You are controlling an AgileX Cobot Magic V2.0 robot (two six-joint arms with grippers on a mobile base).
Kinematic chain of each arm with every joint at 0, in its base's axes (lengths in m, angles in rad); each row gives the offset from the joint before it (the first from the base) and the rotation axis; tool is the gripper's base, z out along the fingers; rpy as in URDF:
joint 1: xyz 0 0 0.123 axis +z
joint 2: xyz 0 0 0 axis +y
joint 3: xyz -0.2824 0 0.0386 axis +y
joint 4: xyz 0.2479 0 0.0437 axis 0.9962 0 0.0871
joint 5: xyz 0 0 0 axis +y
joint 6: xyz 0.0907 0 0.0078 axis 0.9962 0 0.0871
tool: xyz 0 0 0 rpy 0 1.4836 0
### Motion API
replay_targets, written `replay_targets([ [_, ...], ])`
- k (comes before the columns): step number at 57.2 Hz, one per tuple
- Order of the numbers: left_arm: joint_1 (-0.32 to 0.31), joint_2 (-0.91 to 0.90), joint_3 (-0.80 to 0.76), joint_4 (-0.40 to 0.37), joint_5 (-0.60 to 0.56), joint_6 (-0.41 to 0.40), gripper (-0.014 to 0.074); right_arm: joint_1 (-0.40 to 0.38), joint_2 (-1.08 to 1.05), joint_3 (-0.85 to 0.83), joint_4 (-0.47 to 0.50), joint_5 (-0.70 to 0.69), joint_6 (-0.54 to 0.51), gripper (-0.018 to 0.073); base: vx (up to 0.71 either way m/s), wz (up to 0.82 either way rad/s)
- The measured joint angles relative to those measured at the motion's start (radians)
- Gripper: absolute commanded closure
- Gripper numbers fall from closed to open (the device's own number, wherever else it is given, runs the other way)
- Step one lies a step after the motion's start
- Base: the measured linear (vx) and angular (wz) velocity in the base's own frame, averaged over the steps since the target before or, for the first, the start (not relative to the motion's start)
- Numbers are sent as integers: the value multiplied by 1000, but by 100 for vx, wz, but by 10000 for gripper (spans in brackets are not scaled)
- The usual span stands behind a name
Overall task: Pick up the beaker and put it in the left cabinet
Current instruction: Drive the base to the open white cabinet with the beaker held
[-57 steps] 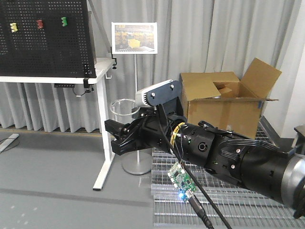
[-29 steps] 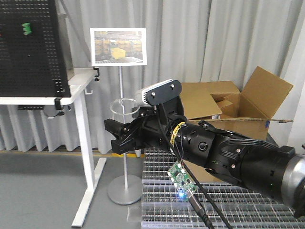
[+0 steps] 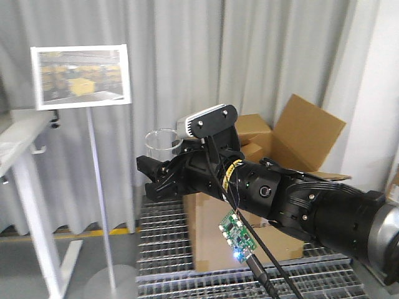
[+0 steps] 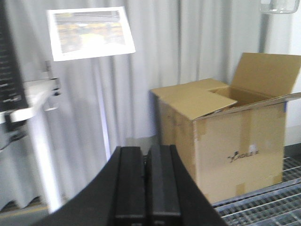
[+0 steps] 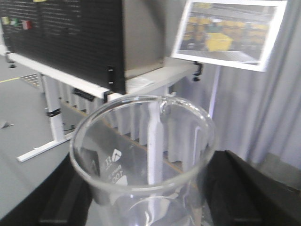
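The beaker (image 5: 141, 155), clear glass with white markings and a pour lip, sits upright and empty in the right gripper (image 3: 147, 179), whose black fingers clamp its lower wall, up and left of the cardboard box (image 4: 225, 141). The left gripper (image 4: 146, 157) is closed on nothing, fingers touching. The box's flaps are open and its inside is partly visible. A picture sign (image 4: 91, 33) stands left of the box.

Bright even indoor light, faint shadows, wrist views blurred, beaker (image 5: 141, 165) rim glinting
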Motion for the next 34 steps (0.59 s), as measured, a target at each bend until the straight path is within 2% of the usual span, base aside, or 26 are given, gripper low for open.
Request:
replay_targets([
  [14, 0, 0, 0, 0, 0, 0, 595, 0, 0, 0, 0, 0, 0, 414, 27, -52],
  [34, 0, 0, 0, 0, 0, 0, 595, 0, 0, 0, 0, 1, 0, 414, 18, -74],
])
